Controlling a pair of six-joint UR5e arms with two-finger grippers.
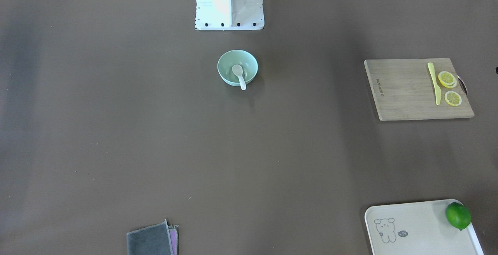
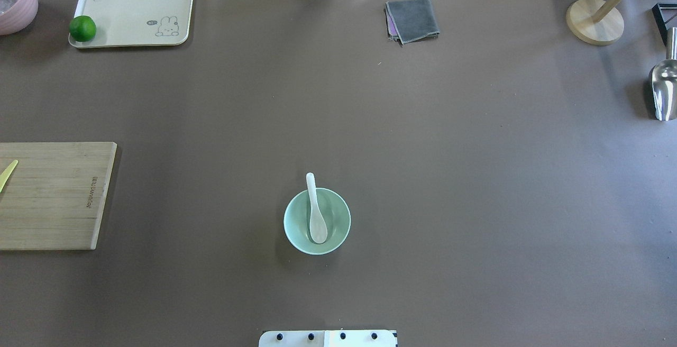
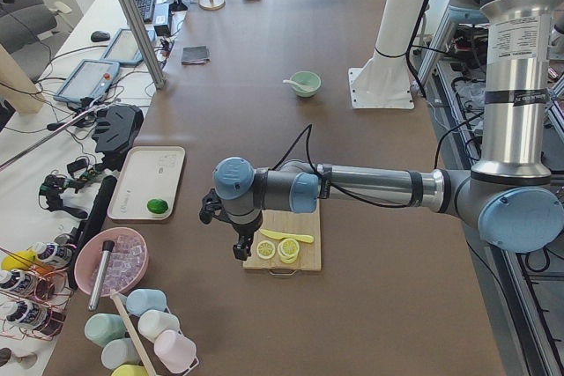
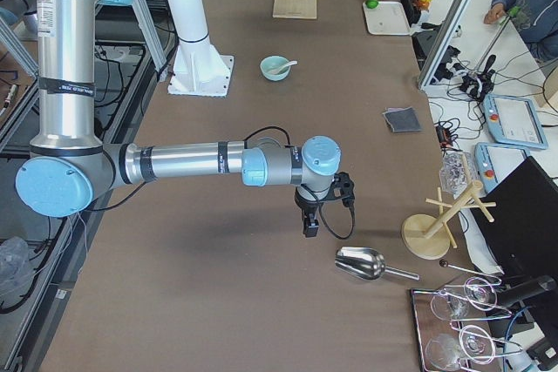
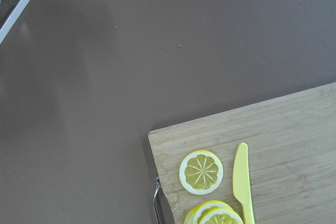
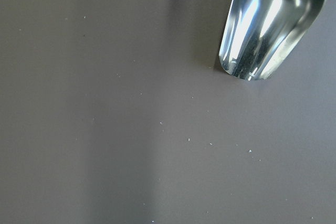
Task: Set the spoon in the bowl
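Observation:
The white spoon (image 2: 316,215) lies in the pale mint-green bowl (image 2: 338,230) near the robot's base. Its scoop rests inside and its handle sticks out over the far rim. Both also show in the front view, the spoon (image 1: 239,74) in the bowl (image 1: 249,61). My left gripper (image 3: 238,251) hangs over the end of the cutting board, far from the bowl. My right gripper (image 4: 309,231) hangs near the metal scoop, also far from the bowl. Both show only in the side views, so I cannot tell whether they are open or shut.
A wooden cutting board (image 1: 404,91) holds a yellow plastic knife (image 1: 434,83) and lemon slices (image 1: 447,79). A cream tray (image 2: 137,11) carries a lime (image 2: 82,28). A folded grey cloth (image 2: 412,19), a metal scoop (image 2: 664,88) and a wooden stand (image 2: 595,21) lie at the far edges.

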